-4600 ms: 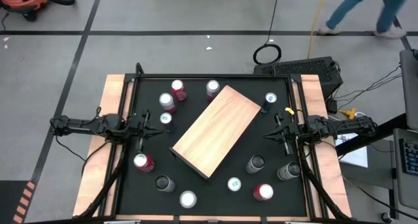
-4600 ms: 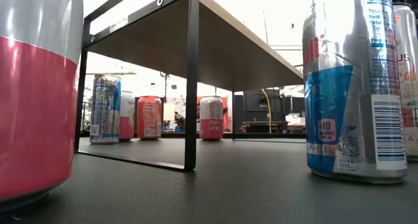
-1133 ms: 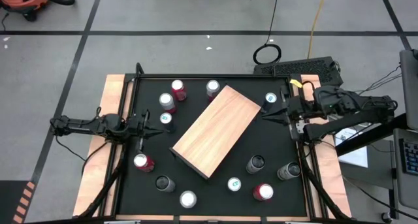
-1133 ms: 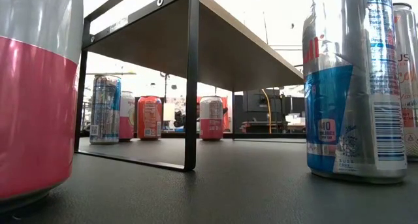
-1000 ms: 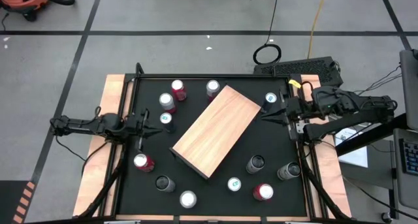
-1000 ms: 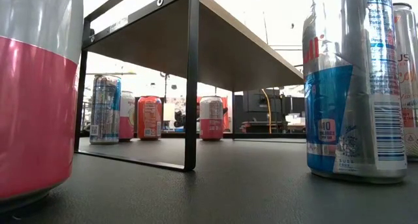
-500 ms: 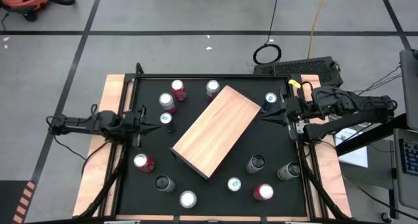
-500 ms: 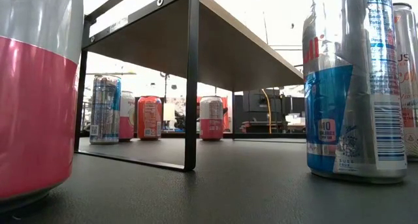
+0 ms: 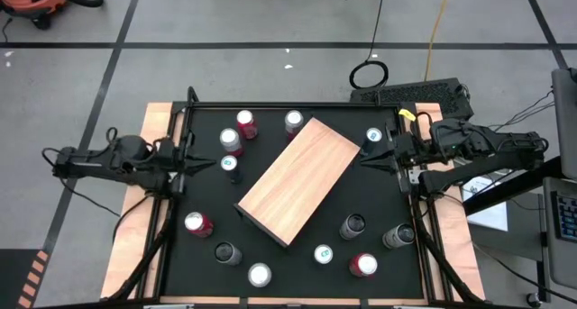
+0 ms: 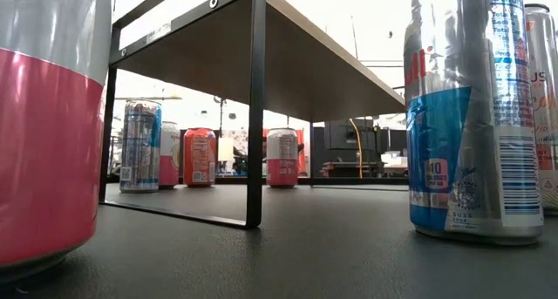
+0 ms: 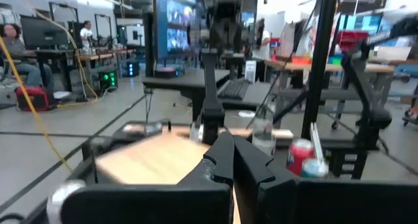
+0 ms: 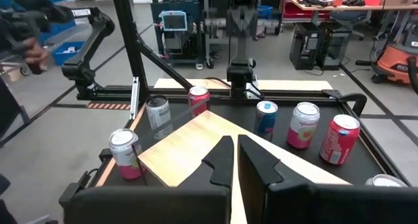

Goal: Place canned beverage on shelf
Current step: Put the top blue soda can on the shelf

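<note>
while the left gripper [image 9: 187,158] has drawn back toward the surface [image 9: 297,255] edge, both fingers shut and empty, shelf [image 9: 298,180] bare, right gripper [image 9: 365,159] idle, no can yet taken

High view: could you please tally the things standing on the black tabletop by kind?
Upright aluminium beverage cans: 12
Light tan rectangular wooden shelf: 1
Total: 13

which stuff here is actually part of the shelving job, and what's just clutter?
Job:
- shelf, top bare
- cans standing on the black tabletop, e.g. red can, blue can
- left hand and right hand, both shut, empty

Clutter:
- orange vacuum
- coiled cable
</note>
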`<state>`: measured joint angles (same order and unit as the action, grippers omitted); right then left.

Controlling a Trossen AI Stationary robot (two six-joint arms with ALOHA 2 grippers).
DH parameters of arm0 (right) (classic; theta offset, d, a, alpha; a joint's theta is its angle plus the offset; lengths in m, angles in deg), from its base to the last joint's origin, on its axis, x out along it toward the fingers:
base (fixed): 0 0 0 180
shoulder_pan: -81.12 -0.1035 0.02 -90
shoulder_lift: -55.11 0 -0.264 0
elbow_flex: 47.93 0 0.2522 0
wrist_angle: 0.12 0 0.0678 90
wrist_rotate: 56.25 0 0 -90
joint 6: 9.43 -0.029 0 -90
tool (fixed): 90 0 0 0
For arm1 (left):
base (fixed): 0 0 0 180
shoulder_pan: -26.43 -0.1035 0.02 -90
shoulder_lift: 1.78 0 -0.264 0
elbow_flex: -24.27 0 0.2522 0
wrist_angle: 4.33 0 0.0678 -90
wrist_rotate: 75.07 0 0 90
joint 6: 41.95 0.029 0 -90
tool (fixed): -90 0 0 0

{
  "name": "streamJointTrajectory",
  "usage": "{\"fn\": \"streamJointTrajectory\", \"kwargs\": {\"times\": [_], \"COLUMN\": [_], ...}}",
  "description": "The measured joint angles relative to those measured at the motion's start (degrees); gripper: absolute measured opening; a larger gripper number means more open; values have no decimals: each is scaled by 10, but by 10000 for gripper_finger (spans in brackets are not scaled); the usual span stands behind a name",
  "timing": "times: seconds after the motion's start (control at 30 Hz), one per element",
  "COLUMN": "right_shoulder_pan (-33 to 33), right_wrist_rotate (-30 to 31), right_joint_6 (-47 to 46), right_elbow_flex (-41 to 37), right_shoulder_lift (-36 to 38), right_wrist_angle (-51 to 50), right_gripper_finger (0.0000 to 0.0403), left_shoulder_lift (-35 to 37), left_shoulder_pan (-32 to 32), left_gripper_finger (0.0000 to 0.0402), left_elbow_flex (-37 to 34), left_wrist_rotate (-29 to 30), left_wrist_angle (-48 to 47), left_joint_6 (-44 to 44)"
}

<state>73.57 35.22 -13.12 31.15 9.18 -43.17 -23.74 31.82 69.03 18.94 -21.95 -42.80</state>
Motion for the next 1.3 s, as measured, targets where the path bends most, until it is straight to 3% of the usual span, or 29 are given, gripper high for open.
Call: {"fn": "streamJointTrajectory", "kwargs": {"times": [0.3,0.67,0.93,1.2,1.3], "right_shoulder_pan": [0,0,0,23,41], "right_wrist_rotate": [0,0,3,58,78], "right_joint_6": [-4,-97,-116,-122,-129], "right_elbow_flex": [0,0,0,0,0], "right_shoulder_lift": [-7,-9,-9,-9,-9], "right_wrist_angle": [-36,-44,-44,-66,-66], "right_gripper_finger": [0,0,0,0,0], "left_shoulder_lift": [-141,-299,-369,-407,-407], "left_shoulder_pan": [0,0,-9,-18,-18], "left_gripper_finger": [0,0,0,0,0], "left_elbow_flex": [160,297,311,311,311], "left_wrist_rotate": [-41,-28,31,28,54], "left_wrist_angle": [-7,-77,-67,0,18], "left_joint_6": [-15,-33,-87,-107,-141]}}
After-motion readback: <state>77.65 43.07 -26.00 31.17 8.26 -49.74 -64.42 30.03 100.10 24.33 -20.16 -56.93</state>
